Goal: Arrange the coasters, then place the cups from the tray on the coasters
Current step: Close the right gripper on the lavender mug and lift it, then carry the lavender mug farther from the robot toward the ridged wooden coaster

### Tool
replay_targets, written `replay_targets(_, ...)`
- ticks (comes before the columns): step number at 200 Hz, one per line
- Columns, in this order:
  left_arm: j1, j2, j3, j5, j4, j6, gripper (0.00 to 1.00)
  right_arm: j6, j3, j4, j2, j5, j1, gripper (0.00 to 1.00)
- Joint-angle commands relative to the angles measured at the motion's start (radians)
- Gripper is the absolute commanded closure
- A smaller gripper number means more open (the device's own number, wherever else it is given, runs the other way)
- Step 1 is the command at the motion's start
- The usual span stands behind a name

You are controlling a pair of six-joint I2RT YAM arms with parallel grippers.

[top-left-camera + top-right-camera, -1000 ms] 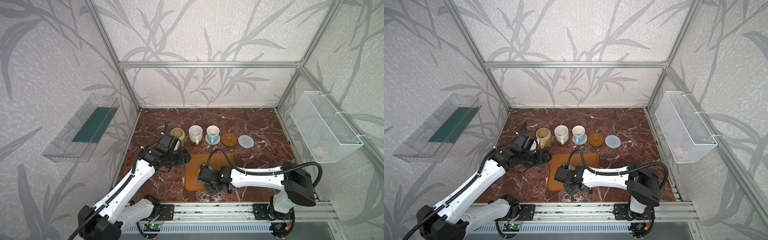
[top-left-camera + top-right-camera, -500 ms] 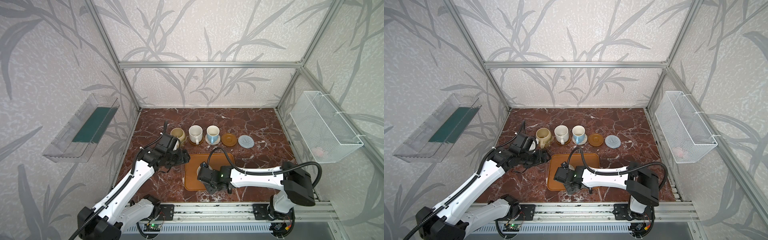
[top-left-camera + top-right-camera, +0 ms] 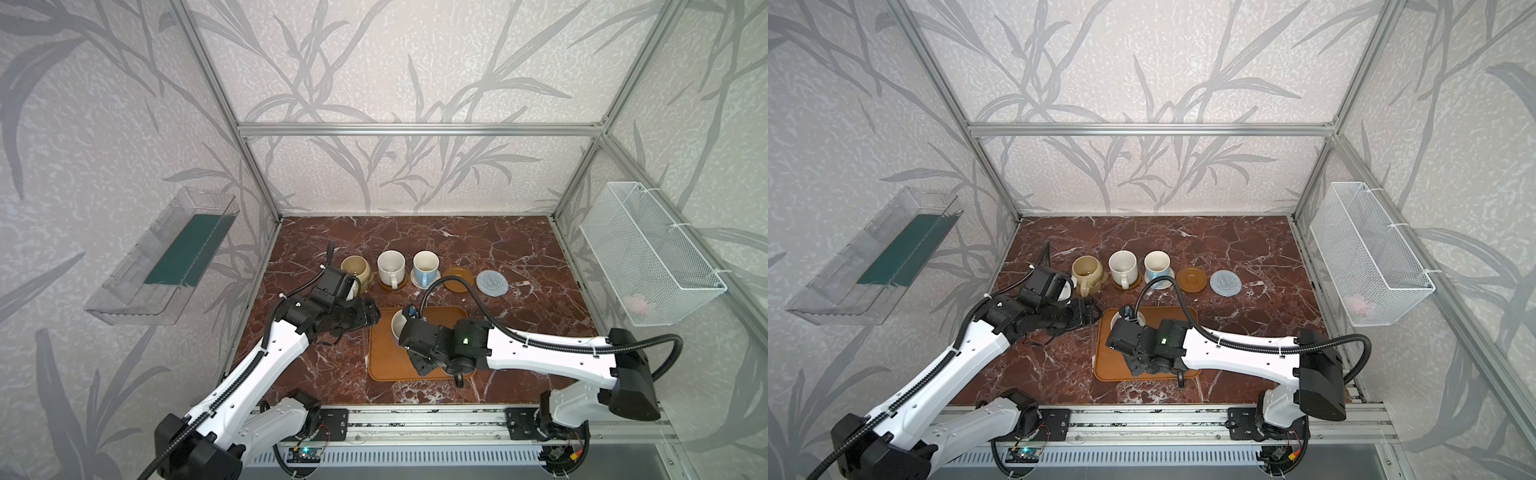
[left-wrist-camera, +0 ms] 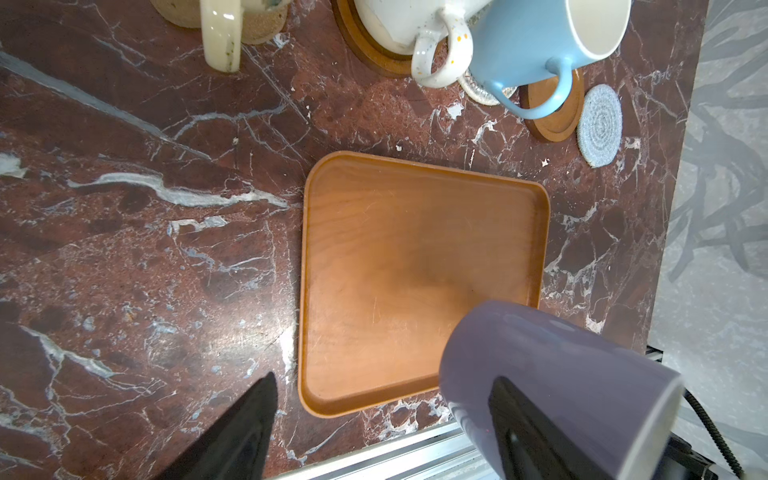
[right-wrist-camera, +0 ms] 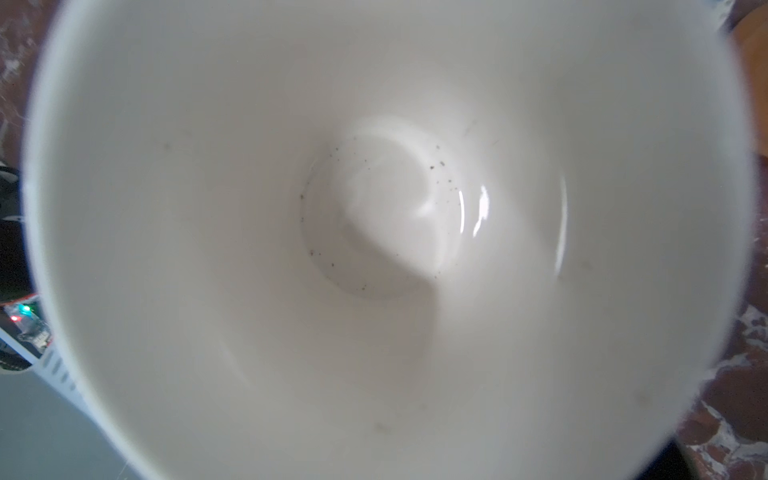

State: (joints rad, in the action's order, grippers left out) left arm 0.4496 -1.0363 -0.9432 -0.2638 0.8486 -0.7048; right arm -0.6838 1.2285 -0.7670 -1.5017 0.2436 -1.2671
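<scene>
Three cups stand in a back row on coasters: cream-yellow ribbed [image 3: 356, 268], white speckled [image 3: 390, 266] and light blue [image 3: 426, 266]. To their right lie a bare round brown coaster [image 3: 456, 279] and a grey-blue one [image 3: 492, 283]. My right gripper [image 3: 411, 334] is shut on the lavender cup [image 4: 540, 374] and holds it tilted above the orange-brown tray [image 3: 384, 361]. The cup's white inside [image 5: 382, 216] fills the right wrist view and hides the fingers. My left gripper [image 3: 368, 316] hovers open beside the tray's left back corner, nothing between its fingers [image 4: 245, 428].
The tray's floor [image 4: 395, 257] is bare in the left wrist view. A white wire basket [image 3: 648, 253] hangs on the right wall and a clear shelf [image 3: 166, 262] on the left wall. The aluminium rail [image 3: 415, 419] runs along the front edge.
My right gripper has closed on the lavender cup and shifted with it toward the back of the tray. The left arm has hardly moved.
</scene>
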Motion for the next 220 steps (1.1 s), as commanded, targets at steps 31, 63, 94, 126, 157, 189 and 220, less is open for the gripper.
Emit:
replay_targets(31,-0.002,0.039,-0.062,0.003,-0.084,-0.044,0.01,0.041,0.073,-0.039,0.079,0.07,0.104,1.0)
replay_targets(63,0.001,0.036,-0.1,0.008,-0.106,-0.043,0.01,0.107,0.092,-0.062,0.104,0.076,0.166,1.0)
replay_targets(94,0.008,0.022,-0.108,-0.033,-0.177,-0.079,0.01,0.117,0.108,-0.089,0.108,0.05,0.262,1.0)
replay_targets(126,0.048,-0.021,-0.138,-0.001,-0.18,-0.078,0.01,0.122,0.106,-0.079,0.126,0.068,0.344,1.0)
replay_targets(157,0.097,-0.073,-0.159,0.001,-0.219,-0.085,0.01,0.124,0.102,-0.08,0.117,0.046,0.448,1.0)
replay_targets(189,0.163,-0.143,-0.207,0.03,-0.245,-0.081,0.01,0.14,0.083,-0.051,0.099,0.022,0.547,1.0)
replay_targets(220,0.197,-0.206,-0.252,0.035,-0.271,-0.081,0.01,0.14,0.092,-0.04,0.064,0.021,0.617,1.0)
